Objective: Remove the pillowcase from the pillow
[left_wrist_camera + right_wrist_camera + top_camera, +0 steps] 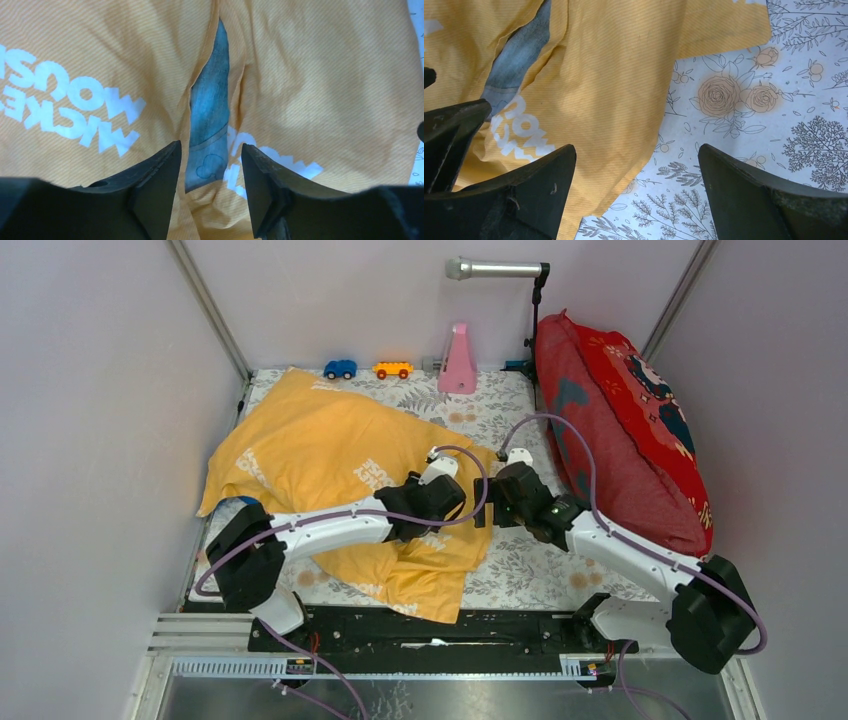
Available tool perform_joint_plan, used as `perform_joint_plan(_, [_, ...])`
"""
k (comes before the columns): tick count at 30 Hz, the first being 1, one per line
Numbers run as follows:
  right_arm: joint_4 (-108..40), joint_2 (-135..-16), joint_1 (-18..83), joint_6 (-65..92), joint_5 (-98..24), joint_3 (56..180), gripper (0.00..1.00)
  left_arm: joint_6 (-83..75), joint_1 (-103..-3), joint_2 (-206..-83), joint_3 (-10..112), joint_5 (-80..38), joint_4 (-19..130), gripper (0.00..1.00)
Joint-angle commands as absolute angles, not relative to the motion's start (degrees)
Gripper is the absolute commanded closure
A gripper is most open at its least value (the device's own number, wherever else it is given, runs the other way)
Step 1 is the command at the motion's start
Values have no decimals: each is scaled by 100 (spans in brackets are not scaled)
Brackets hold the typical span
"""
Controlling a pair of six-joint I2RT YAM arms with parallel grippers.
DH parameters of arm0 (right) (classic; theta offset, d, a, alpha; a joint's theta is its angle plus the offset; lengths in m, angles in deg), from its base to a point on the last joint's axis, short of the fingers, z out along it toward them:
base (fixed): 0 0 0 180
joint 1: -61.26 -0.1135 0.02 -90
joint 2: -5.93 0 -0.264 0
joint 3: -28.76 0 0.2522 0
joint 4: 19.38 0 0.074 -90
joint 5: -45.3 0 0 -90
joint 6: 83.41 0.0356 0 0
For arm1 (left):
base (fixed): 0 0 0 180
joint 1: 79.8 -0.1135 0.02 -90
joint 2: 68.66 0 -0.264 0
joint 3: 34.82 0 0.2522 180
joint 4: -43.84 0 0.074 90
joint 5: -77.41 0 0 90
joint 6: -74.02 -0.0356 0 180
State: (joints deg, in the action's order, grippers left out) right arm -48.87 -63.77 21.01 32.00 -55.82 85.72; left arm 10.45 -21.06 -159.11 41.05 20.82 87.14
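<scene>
Left pincer (210, 150): fingers spread, holding nothing, poised low over the case (320, 445). Between its tips and just ahead of them runs a slit (210, 105) where two orange flaps part and blue fabric shows. I judge this to be the opening overlap, which would explain why the pincer is centred on it: either flap edge offers a ready pinch. White lettering (75, 107) lies to both sides of the tips

Right pincer (636, 150): fingers wide apart, empty, facing the left one nearly tip to tip. One finger is over the case's loose edge, the other over bare floral cloth (774, 100); the same slit sits just past the finger on the case. Probably placed to take the opposite flap or pin the edge down

The pillow seems to show only as the blue in the slit. The case bulges off to the far left of the left pincer, so the pillow is presumably inside there, with flat slack nearer the pincers. Stripping not yet begun
</scene>
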Motion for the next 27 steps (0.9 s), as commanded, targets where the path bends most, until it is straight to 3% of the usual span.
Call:
perform_joint_plan(1, [-4677, -5929, 2048, 3376, -5894, 8334, 0, 901, -2252, -16055, 4187, 1861, 8367, 49])
perform_joint_plan(4, [-4598, -5657, 2054, 3400, -5942, 8159, 1, 967, -2386, -16397, 4249, 2028, 8393, 57])
perform_joint_plan(14, [-4589, -5266, 2050, 3317, -6026, 8045, 0, 1004, -2824, -17045, 4402, 2061, 8302, 58])
perform_joint_plan(19, [-4572, -5402, 2051, 3313, -5966, 8075, 0, 968, -2912, -17228, 4500, 2157, 8287, 68])
perform_joint_plan(27, [-4518, -5488, 2049, 3322, -5930, 8097, 0, 1091, -3020, -17081, 4423, 2158, 8223, 71])
